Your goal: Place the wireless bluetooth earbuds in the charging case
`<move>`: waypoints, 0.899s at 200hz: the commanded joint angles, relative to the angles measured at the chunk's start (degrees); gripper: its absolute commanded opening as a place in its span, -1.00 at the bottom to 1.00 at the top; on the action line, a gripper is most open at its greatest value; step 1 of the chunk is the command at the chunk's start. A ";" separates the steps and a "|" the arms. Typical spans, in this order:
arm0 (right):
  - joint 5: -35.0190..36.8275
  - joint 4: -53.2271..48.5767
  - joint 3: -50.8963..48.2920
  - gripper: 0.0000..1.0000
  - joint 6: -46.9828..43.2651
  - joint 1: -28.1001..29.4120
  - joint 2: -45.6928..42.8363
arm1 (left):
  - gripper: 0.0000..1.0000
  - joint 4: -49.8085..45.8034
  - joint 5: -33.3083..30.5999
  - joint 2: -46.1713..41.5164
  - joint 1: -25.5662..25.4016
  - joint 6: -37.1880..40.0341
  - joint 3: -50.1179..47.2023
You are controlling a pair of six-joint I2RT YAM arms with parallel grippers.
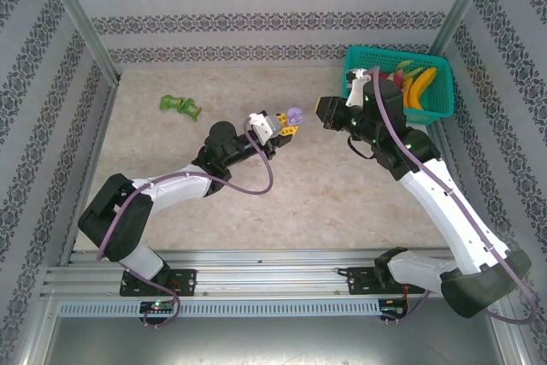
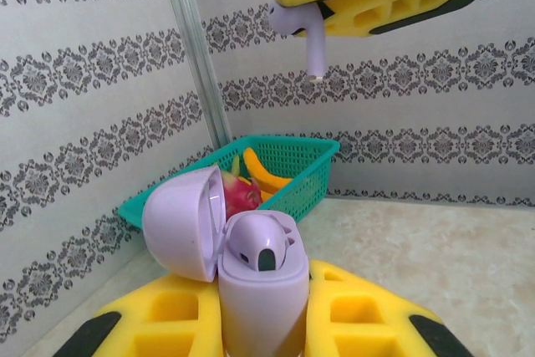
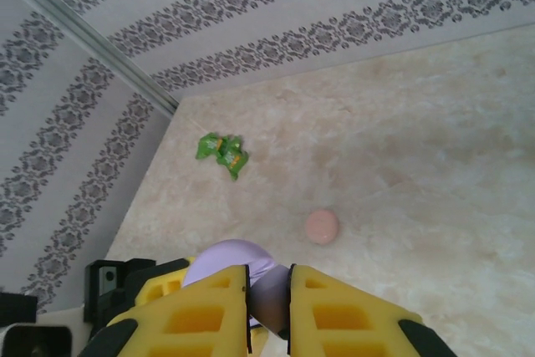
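Right claw (image 3: 268, 294) pinching earbud (image 2: 316, 43), lilac, stemmed

Bright even light, faint soft shadows, close foreground slightly blurred

Pale, marbled beige counter (image 1: 325, 203), walled in by patterned paper. Up at ten o'clock in the overhead view sits a crumpled green packet (image 1: 180, 106), flat on the surface and well clear of everything else. Over at two o'clock, a teal mesh basket (image 1: 438, 102) stands tucked into the far right corner. In the right wrist view, a small pink round case (image 3: 322, 226) lies on the counter, at four o'clock from that green packet and apart from it.
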 commanded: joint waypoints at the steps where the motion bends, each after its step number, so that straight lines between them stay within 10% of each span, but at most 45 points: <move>1: -2.32 3.08 -1.10 -0.70 1.44 -0.58 -1.07 | -1.00 2.07 2.16 0.76 -0.86 -1.15 2.59; 180: -3.65 4.68 -2.61 -0.71 2.24 2.65 1.83 | -1.00 0.29 3.57 0.76 -1.39 -0.22 4.57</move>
